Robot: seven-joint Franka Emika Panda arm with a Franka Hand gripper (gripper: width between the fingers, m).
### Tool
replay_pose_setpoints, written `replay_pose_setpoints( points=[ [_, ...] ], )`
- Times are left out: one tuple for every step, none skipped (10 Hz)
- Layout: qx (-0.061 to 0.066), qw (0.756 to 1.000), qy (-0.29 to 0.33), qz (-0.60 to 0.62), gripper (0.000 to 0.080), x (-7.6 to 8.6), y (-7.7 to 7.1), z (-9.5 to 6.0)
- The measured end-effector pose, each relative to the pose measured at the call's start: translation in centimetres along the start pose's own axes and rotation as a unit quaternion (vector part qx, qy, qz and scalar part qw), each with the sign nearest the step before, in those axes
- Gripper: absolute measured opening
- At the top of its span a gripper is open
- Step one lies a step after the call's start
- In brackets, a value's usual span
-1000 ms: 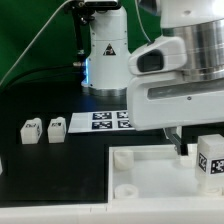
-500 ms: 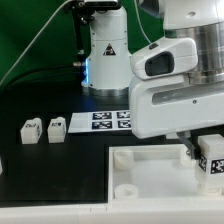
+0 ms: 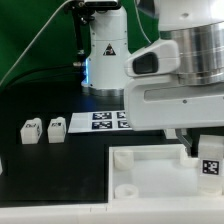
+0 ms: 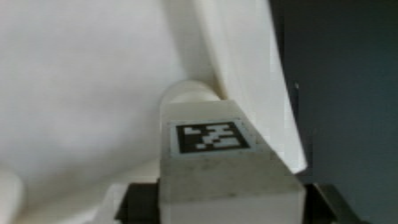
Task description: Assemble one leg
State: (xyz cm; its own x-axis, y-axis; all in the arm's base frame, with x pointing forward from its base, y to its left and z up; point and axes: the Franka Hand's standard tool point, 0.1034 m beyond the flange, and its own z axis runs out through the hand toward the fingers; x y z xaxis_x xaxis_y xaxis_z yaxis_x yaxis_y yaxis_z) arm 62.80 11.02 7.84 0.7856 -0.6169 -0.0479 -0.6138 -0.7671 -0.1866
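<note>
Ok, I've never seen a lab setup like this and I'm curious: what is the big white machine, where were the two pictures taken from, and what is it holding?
The white machine is a robot arm. One picture comes from a camera standing off the arm. The other comes from a camera on the arm's wrist, looking along its end effector, a two-finger clamp. The clamp holds a small white leg with a square tag, close by the edge of a white panel with round sockets. On the black table lie two spare legs and a flat marker board.
</note>
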Motion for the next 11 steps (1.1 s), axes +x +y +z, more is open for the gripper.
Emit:
replay_pose_setpoints(
  points=[
    [0.019,0.994,0.004,0.109,0.0306,0.0,0.3,0.0],
    [0.032,0.98,-0.002,0.198,0.0306,0.0,0.4,0.1],
    [0.041,0.965,-0.013,0.257,0.0307,-0.1,0.4,0.1],
    [0.041,0.946,-0.022,0.32,0.0307,-0.4,0.2,0.1],
    [0.043,0.926,-0.029,0.375,0.0307,-0.8,-0.2,0.1],
    [0.045,0.912,-0.033,0.407,0.0307,-1.0,-0.5,0.2],
    [0.045,0.923,-0.032,0.38,0.0305,-1.0,-0.4,0.2],
    [0.045,0.93,-0.032,0.363,0.0422,-1.1,-0.4,0.2],
    [0.041,0.947,-0.028,0.316,0.0556,-1.0,-0.3,0.2],
    [0.034,0.975,-0.024,0.221,0.0556,-0.9,0.0,0.2],
    [0.026,0.992,-0.018,0.123,0.063,-0.8,0.1,0.1]
  ],
)
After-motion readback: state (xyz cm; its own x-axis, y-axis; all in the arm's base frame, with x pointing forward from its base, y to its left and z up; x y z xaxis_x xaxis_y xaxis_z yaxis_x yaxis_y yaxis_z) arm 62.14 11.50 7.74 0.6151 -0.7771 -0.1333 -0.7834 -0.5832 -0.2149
